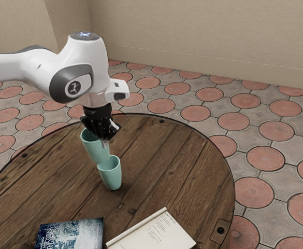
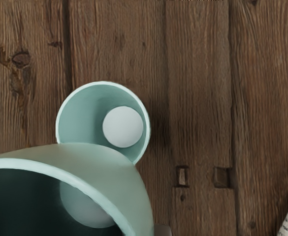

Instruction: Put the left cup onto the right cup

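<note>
Your gripper (image 1: 103, 134) pinches the rim of the held cup (image 1: 93, 147), which hangs tilted, its base right at the rim of the standing cup (image 1: 111, 173).

Both cups sit well inside the edge of the round table (image 1: 192, 171), with bare wood toward the exterior view's right. A blue book (image 1: 71, 233) and an open booklet (image 1: 154, 232) lie near the front rim. From your wrist view, the held cup (image 2: 109, 172) overlaps the standing cup (image 2: 80, 113). The booklet's print is too small to read.
</note>
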Controlling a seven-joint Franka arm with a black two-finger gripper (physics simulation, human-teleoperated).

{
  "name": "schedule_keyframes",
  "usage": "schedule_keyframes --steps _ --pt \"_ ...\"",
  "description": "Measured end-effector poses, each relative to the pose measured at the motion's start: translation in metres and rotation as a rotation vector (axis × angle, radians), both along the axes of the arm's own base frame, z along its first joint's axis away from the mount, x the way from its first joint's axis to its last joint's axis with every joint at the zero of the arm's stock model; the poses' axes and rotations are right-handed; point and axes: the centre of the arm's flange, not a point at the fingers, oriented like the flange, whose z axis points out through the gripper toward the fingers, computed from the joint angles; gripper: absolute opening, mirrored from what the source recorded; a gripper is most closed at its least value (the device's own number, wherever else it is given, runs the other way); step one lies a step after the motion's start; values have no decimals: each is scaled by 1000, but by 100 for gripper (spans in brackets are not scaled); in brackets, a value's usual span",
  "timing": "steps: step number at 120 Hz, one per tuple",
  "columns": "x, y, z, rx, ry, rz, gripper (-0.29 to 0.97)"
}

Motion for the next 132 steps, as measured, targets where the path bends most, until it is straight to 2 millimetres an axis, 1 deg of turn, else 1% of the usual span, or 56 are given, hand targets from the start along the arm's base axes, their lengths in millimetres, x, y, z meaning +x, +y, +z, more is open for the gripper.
schedule_keyframes --steps 21,44,65,95,132 --pt "9 -6 -11 -7 6 3 -10" --pt "21 -5 -20 -13 9 18 -10" --pt "31 -3 -24 -18 4 31 -10" --pt "34 3 -29 -18 8 51 -10" --pt "37 16 -33 -17 15 81 -10"
